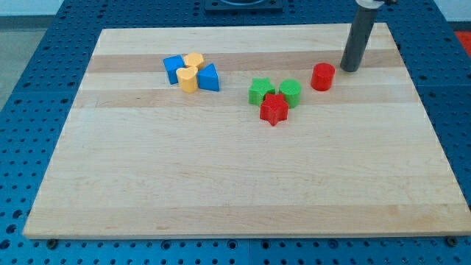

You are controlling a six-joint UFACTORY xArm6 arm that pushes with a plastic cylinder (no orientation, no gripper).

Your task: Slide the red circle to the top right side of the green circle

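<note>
The red circle (322, 76) is a short red cylinder on the wooden board, in the upper right part of the view. The green circle (291, 93) lies a short way to its lower left, apart from it. My tip (349, 68) rests on the board just to the right of the red circle and slightly above it, with a small gap between them. A green star (260, 91) sits left of the green circle, and a red star (274, 109) lies just below and between the two green blocks, touching them.
A cluster sits at the upper left: a blue block (174, 68), two yellow blocks (193, 60) (188, 78) and a blue triangle (209, 77). The wooden board (221, 184) lies on a blue perforated table (29, 66).
</note>
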